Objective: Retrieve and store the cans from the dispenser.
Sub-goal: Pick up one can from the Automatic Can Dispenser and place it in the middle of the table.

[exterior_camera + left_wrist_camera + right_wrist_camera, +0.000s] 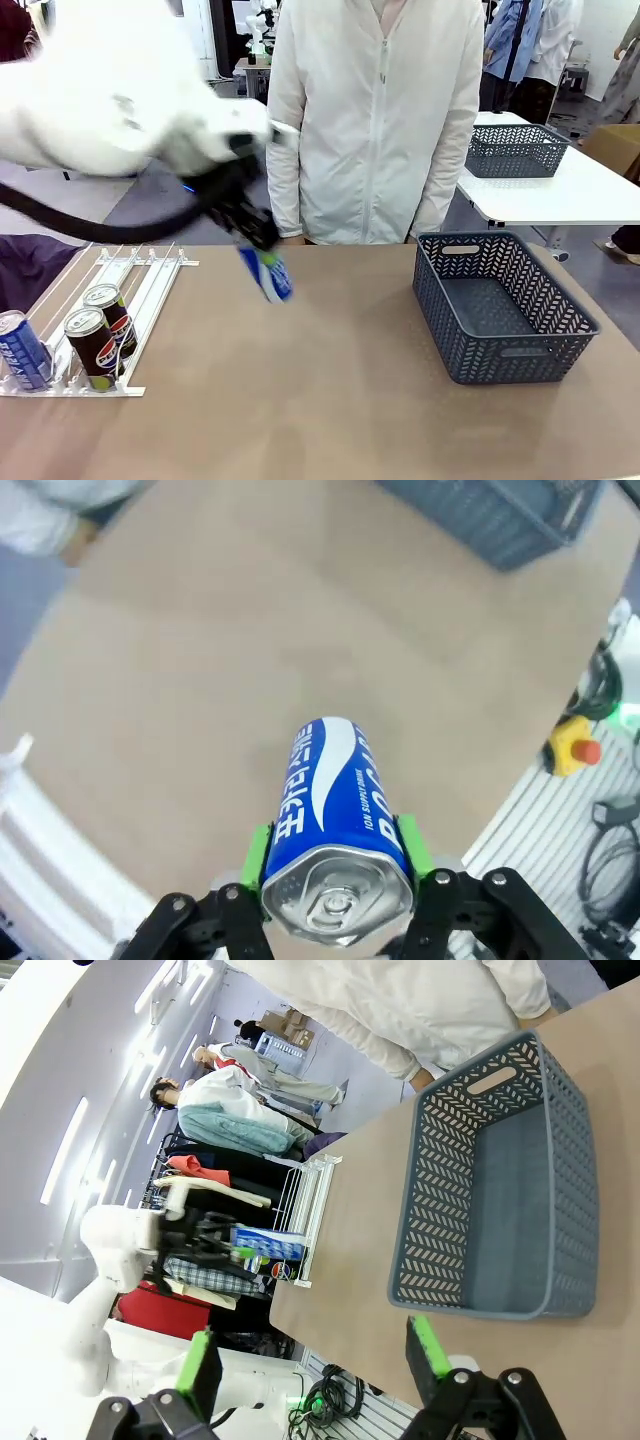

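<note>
Blue can point(335, 820) pinched between green pads point(258, 855) of left hand point(335, 848), above table point(200, 680); right hand point(312, 1350) spread, empty.

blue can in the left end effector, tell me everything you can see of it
The blue can is a slim metal drink can, glossy blue with a white swoosh and white lettering, its silver top with pull tab facing the wrist camera. The left end effector is shut on it, green pads pressing opposite sides near the top. It is held tilted in the air above the brown table, touching nothing else.
</note>
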Tool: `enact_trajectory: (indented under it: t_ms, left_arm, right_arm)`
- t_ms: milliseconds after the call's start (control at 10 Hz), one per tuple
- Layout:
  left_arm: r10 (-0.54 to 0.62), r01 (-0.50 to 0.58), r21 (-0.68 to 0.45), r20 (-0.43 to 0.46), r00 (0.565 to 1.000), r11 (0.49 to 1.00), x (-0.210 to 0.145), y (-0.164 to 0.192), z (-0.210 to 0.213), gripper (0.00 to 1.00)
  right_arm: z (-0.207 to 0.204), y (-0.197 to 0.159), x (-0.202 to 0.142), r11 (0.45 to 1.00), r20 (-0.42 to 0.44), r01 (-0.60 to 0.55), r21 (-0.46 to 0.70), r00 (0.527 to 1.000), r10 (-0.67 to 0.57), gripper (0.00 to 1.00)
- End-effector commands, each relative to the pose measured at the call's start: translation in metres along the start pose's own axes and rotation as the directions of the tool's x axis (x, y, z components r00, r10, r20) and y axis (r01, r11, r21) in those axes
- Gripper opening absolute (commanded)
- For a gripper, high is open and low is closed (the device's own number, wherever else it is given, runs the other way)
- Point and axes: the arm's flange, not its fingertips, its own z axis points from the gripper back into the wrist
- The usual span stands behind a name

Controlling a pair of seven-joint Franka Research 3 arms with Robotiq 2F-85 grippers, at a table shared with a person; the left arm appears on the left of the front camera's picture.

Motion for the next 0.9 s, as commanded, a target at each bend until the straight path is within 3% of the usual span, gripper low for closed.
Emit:
enact_trajectory:
  t_ms: [0, 300, 600, 800]
  left_arm:
    - [-0.045, 0.056, 0.086, -0.130, 0.991, 0.995, 0.038, -0.014, -0.039, 0.00]
    - [0.008, 0.041, 0.255, -0.188, 0.982, 0.966, 0.051, -0.039, -0.098, 0.00]
    - [-0.042, 0.092, 0.151, -0.307, 0.951, 0.984, 0.047, -0.048, -0.136, 0.00]
    - [-0.074, 0.106, 0.083, -0.316, 0.946, 0.991, 0.048, -0.044, -0.138, 0.00]
  right_arm:
    - [0.000, 0.002, 0.004, 1.000, 0.018, -0.017, 0.021, 1.000, 0.017, 1.00]
    - [0.000, 0.002, 0.004, 1.000, 0.018, -0.017, 0.021, 1.000, 0.017, 1.00]
    - [0.000, 0.002, 0.004, 1.000, 0.018, -0.017, 0.021, 1.000, 0.017, 1.00]
    - [0.000, 0.002, 0.004, 1.000, 0.018, -0.017, 0.021, 1.000, 0.017, 1.00]
